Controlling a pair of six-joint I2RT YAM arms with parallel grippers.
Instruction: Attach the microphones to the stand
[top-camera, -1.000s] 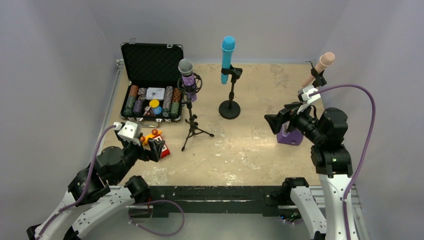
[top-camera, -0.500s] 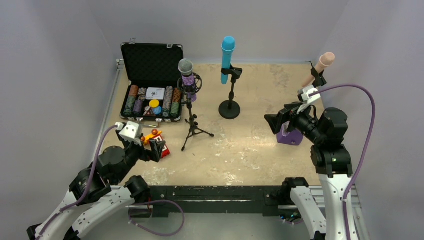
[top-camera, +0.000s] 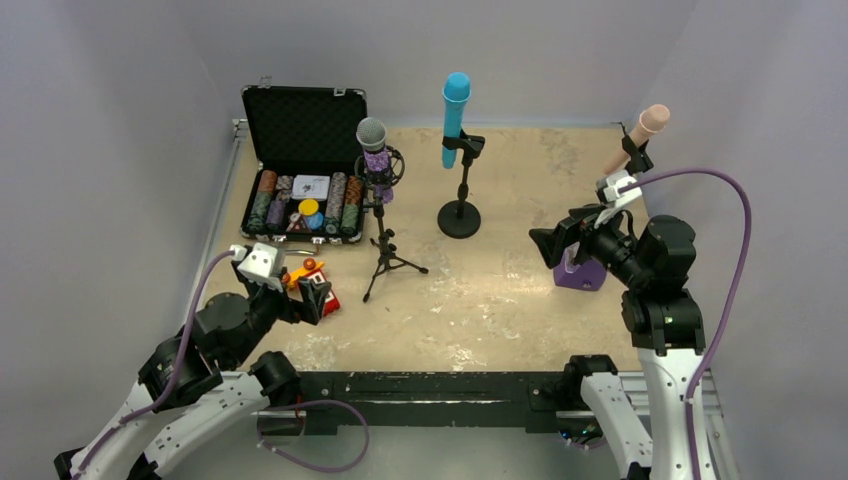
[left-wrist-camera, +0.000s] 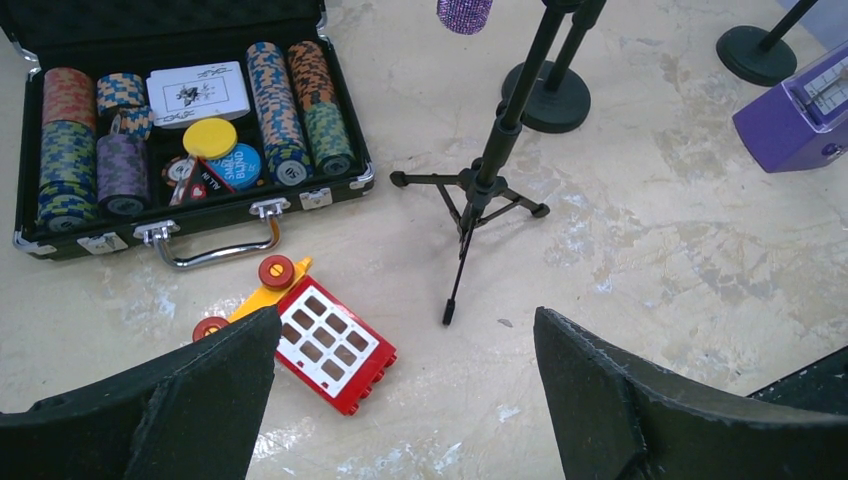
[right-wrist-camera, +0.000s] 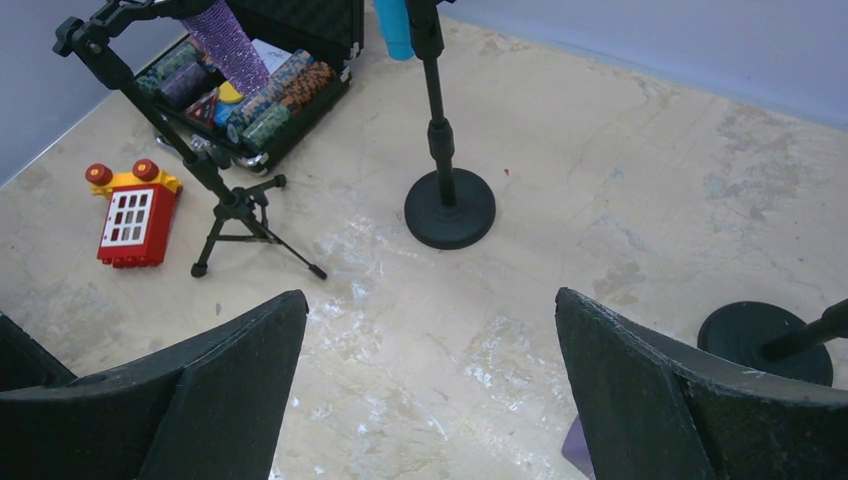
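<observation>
- Since the earlier frame, my left gripper (left-wrist-camera: 405, 330) barely shifted; it and the right gripper (right-wrist-camera: 430, 300) gape empty.
- Right of the chip case (top-camera: 303, 125), in stands (top-camera: 383, 240): purple microphone (top-camera: 375, 150), blue microphone (top-camera: 455, 108), pink microphone (top-camera: 642, 132).

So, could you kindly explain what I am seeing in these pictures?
These are two robot arms bolted along the near edge of a beige table. One picture looks down from above and behind them; the other two come from a camera on each wrist. The left end effector and the right end effector are open, holding nothing. In stands sit a glittery purple microphone with silver mesh head, a bright blue microphone and a pale pink microphone. Also there: an open black case of poker chips, a red-and-yellow toy block and a purple box.
</observation>
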